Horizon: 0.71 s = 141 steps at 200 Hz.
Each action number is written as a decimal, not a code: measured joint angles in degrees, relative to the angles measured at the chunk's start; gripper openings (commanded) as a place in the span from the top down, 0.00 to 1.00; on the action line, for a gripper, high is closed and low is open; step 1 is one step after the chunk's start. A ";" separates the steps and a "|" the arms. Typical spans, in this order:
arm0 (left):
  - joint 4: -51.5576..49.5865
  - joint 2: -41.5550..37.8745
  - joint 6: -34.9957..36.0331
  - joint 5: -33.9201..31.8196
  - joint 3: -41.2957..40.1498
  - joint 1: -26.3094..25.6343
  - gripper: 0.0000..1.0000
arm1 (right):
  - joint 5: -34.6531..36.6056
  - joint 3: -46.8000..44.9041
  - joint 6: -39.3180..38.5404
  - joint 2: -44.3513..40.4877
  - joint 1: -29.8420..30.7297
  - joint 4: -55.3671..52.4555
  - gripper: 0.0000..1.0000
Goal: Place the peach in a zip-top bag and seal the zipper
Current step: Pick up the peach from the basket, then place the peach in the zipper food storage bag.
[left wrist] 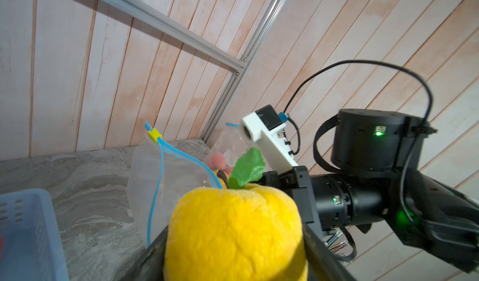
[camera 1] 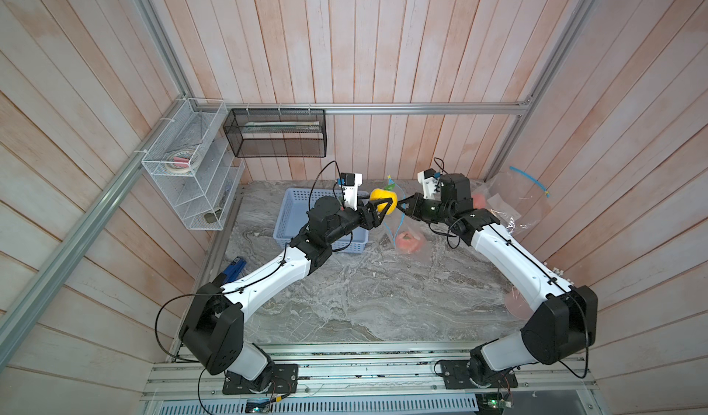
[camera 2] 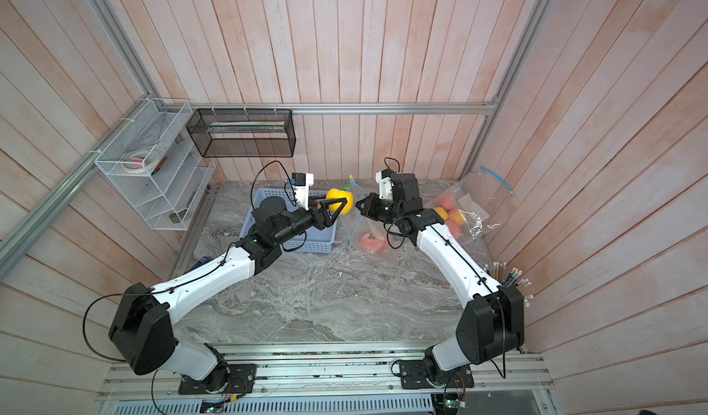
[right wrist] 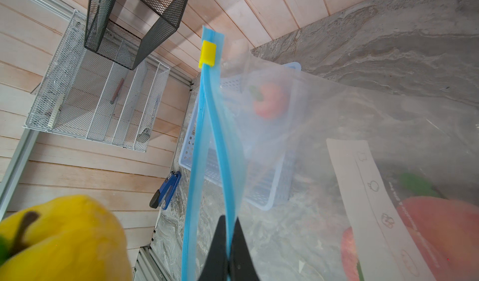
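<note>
My left gripper [camera 1: 386, 207] is shut on a yellow plush peach [camera 1: 381, 196] with a green leaf, held in the air above the table's back. In the left wrist view the peach [left wrist: 233, 230] fills the space between both fingers. Just right of it, my right gripper [camera 1: 402, 203] is shut on one blue zipper strip [right wrist: 220, 163] of a clear zip-top bag [right wrist: 324, 142] and holds that edge up. The mouth gapes, with the yellow slider [right wrist: 207, 53] at its far end. The bag's bottom [camera 2: 377, 254] rests on the table with a pink peach [camera 1: 408, 242] inside.
A blue basket [camera 1: 293, 206] stands under my left arm, a pink fruit [right wrist: 270, 99] in it. A second clear bag [camera 2: 473, 198] with several fruits leans at the right wall. A white wire rack [camera 1: 191, 179] and a black mesh bin [camera 1: 276, 133] hang back left. Pencils [camera 2: 509, 275] stand at the right.
</note>
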 measured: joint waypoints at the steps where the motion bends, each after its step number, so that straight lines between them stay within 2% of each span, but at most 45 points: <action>1: 0.02 0.09 -0.02 0.00 0.00 0.00 0.45 | -0.02 0.00 0.00 0.00 0.00 0.02 1.00; 67: -0.42 4.85 -1.31 0.04 0.70 0.00 0.47 | -1.81 -0.98 0.39 -0.24 -0.28 0.85 1.00; 141: -8.92 4.87 11.06 -0.85 1.01 0.04 0.47 | -6.40 -2.80 2.80 -3.37 -2.27 4.22 1.00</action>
